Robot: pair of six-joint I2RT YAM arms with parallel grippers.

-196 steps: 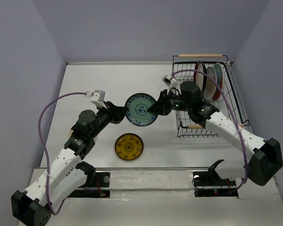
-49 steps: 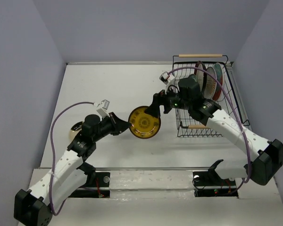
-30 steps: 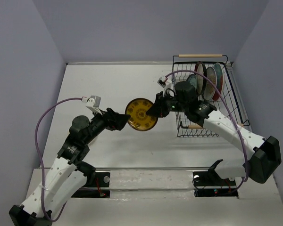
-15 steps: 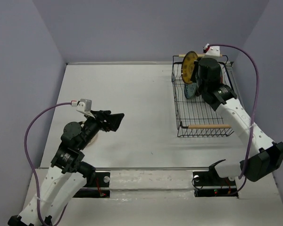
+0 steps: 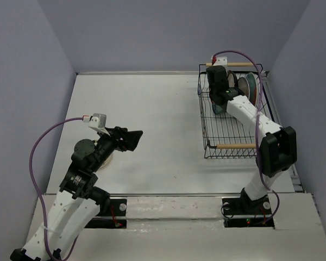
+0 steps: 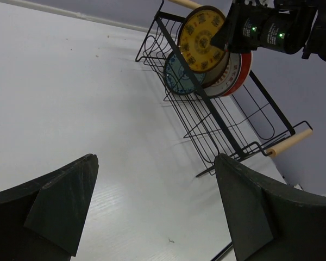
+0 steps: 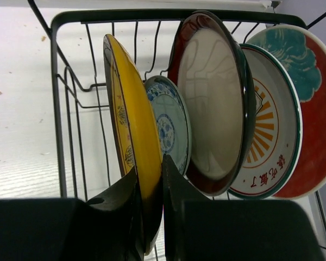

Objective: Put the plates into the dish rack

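The dish rack (image 5: 236, 145) stands at the table's right side. My right gripper (image 7: 150, 166) is shut on the rim of the amber-yellow plate (image 7: 131, 125), which stands on edge inside the rack (image 7: 57, 109), leftmost in the row. Beside it stand the small teal-blue plate (image 7: 171, 128), the dark-red-rimmed cream plate (image 7: 212, 103), the white plate with the orange centre (image 7: 271, 125) and the teal-and-red plate (image 7: 309, 98). My left gripper (image 5: 135, 137) hangs open and holds nothing over the table's left half. A sliver of the plain cream plate (image 5: 109, 158) shows under the left arm.
The rack's two wooden handles (image 5: 231, 64) lie at its far and near ends. Grey walls close in the table, with the right wall (image 5: 309, 109) just beyond the rack. The right arm (image 5: 258, 122) stretches over the rack's right side.
My right gripper has lowered the amber-yellow plate from over the table's middle down into the rack beside the small teal-blue plate. The left arm has barely moved.
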